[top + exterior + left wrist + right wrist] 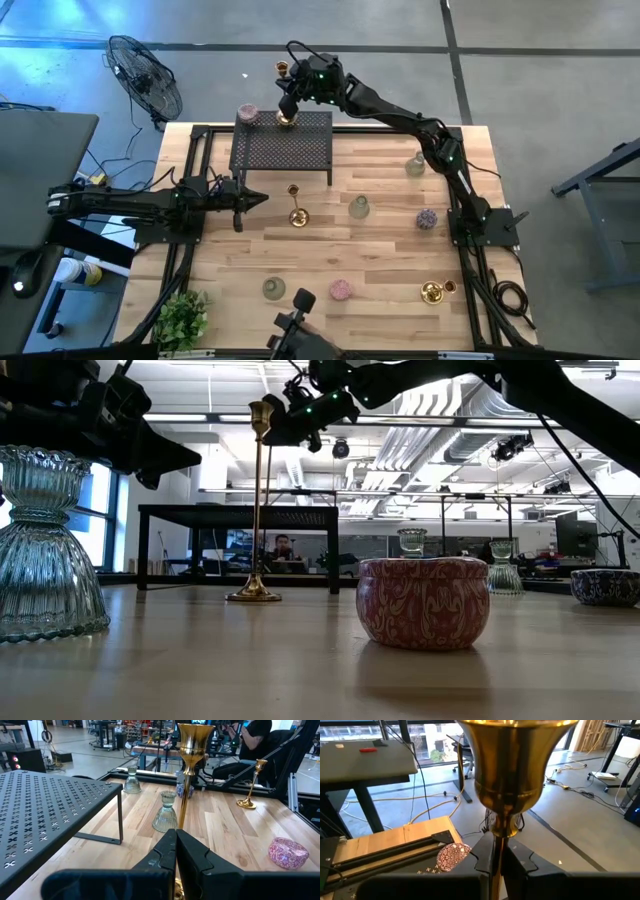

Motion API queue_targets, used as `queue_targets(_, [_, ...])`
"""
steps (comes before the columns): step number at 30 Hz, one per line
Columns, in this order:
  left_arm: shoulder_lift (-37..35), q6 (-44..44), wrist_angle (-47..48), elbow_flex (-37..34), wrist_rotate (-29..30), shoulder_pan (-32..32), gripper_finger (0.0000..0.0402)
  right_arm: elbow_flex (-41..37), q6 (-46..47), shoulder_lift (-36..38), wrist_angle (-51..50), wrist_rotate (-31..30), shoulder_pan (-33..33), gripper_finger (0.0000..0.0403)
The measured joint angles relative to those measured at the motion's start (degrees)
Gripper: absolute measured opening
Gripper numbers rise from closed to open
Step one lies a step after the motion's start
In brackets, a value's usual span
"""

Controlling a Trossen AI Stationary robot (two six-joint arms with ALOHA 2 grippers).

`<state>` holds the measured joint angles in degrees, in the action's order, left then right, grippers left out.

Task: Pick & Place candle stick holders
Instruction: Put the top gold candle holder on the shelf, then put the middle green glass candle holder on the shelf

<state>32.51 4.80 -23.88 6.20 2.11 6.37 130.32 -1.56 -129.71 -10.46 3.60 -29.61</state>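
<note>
My right gripper (290,100) is at the far edge of the black mesh rack (280,150), shut on a tall slim gold candlestick (512,765). The candlestick's round base (286,121) shows over the rack's far edge. A pink round holder (247,113) sits on the rack beside it. My left gripper (258,200) is shut and empty, just left of a second tall gold candlestick (296,207). That one stands upright on its base on the table, and its stem (182,805) rises just beyond my left gripper's fingertips. My right gripper pinches the candlestick's thin stem (498,851) between its two fingers, a little below the cup. The fingers come roughly level from the table's right and lie across the stem. The candlestick stands upright. I cannot tell whether its base rests on the rack.
Pale-green glass holders stand on the table (415,165), (359,207), (273,288). There is also a purple round holder (427,218), a pink round one (340,289) and a slim gold one (432,292). A leafy plant (180,320) sits at the near left corner.
</note>
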Motion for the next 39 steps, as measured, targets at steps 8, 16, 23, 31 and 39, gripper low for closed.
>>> queue_targets(8, [0.0, 0.0, 0.0, 0.0, -0.2, 0.0, 0.0004, 0.0, -0.2, -1.7, 1.7, 0.0, 0.0, 0.0016])
queue_targets(16, [0.0, 0.0, 0.1, 0.0, -0.5, 0.0, 0.0004, 0.0, 0.0, -1.7, 1.7, 0.0, 0.0, 0.0029])
queue_targets(23, [0.0, 0.0, 0.5, 0.0, -0.5, 0.0, 0.0004, 0.0, 0.0, -1.7, 1.7, 0.0, 0.0, 0.0102])
queue_targets(31, [0.0, 0.0, 1.4, 0.0, -0.7, 0.0, 0.0004, 0.0, -0.3, -0.7, 0.7, -0.5, 0.0, 0.0164])
queue_targets(39, [0.0, 0.0, 1.3, 0.0, -0.4, 0.0, 0.0004, 0.0, -2.0, 4.8, -9.0, -1.7, 0.0, 0.0171])
